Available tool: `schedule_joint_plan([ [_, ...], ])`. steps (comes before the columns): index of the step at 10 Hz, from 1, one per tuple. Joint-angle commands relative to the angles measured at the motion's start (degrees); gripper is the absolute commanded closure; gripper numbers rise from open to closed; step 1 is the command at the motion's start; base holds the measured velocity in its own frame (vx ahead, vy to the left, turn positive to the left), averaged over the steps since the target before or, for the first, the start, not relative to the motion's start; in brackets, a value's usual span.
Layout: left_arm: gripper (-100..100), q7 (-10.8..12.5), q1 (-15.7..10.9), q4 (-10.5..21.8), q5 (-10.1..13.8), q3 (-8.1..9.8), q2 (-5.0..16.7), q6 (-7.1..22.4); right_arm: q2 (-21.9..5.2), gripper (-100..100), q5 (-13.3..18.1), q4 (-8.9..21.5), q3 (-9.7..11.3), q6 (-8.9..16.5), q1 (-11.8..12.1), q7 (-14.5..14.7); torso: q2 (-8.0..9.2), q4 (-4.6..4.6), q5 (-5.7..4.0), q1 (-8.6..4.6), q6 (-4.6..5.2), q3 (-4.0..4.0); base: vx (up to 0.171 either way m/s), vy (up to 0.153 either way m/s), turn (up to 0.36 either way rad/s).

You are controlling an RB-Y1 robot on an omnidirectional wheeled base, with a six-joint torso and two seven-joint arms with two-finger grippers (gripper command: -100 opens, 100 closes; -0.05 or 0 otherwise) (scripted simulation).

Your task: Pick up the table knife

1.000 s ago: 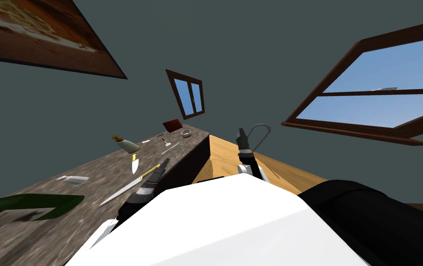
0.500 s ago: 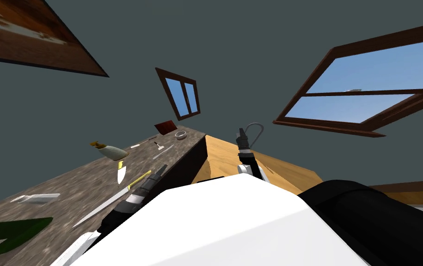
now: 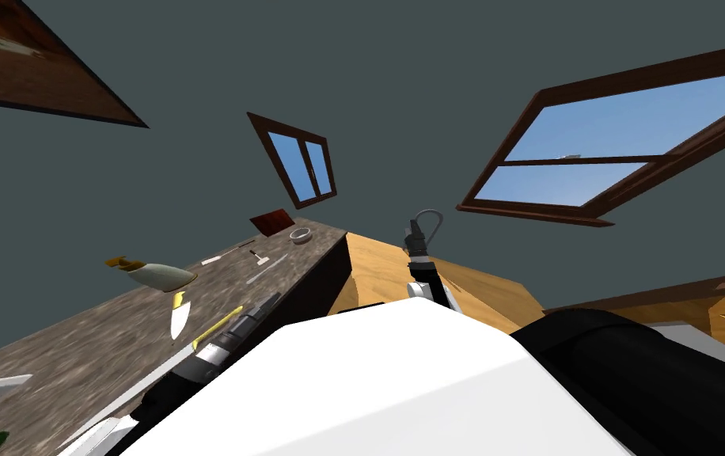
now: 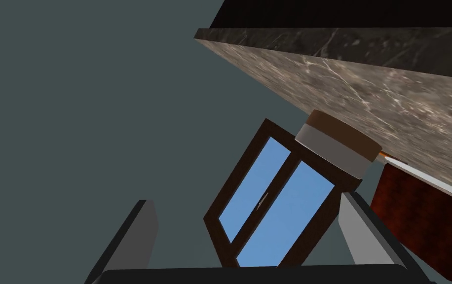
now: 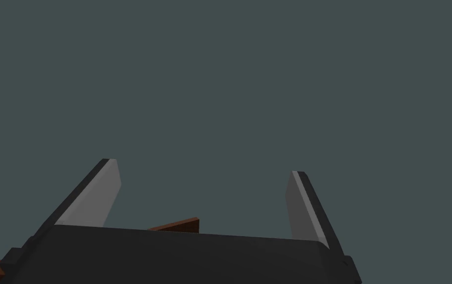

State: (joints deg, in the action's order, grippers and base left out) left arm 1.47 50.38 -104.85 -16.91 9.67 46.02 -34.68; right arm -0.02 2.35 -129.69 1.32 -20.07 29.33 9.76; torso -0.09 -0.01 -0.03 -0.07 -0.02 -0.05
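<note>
1. Far left, a mottled grey-brown stone counter runs away from me. A pale, rounded bottle-like thing with a yellow-brown cap stands upright on it.
2. Next comes a short knife with a white blade and yellow handle. Right alongside is a long knife, thin-bladed and also yellow-handled.
3. Here's the left gripper, at the counter's near edge, just beside that long yellow handle. Its fingers are spread wide and there is nothing between them.
4. The slim, plain grey table knife lies flat on the counter just past the left gripper's tips. It is not touching them, and sits between the gripper and the bowl.
5. Farther on sits a small round bowl with a pale rim. A flat dark red board stands upright next to it.
6. Right of the counter is a light wooden top.
7. The right gripper is raised over that wood, fingers well apart and empty. A thin grey wire loop arches behind it.
</note>
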Motion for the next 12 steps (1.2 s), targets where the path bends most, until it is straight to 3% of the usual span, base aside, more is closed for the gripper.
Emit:
schedule_joint_plan([
  [1, -100, 0.4, 1.9, 2.1, -0.5, 0.87, 2.9, -0.3, 0.0, 0, 0.0, 0.0, 0.0, 0.0, 0.0, 0.0, 0.0, 0.0, 0.0, 0.0, 0.0, 0.0, 0.042, -0.026, -0.158],
  [3, -100, 0.4, 1.9, 2.1, -0.5, 0.87, 4.7, -0.3, 0.0, 0, 0.0, 0.0, 0.0, 0.0, 0.0, 0.0, 0.0, 0.0, 0.01, 0.04, 0.0, 0.0, 0.027, -0.011, -0.051],
  [12, -100, 1.8, 8.8, 10.5, -2.9, 1.75, 20.4, 0.3, 0.0, 0, 0.0, 0.0, 0.0, 0.0, 0.0, 0.0, -0.07, -0.01, 0.03, 0.12, -0.01, -0.04, 0.05, -0.005, -0.135],
])
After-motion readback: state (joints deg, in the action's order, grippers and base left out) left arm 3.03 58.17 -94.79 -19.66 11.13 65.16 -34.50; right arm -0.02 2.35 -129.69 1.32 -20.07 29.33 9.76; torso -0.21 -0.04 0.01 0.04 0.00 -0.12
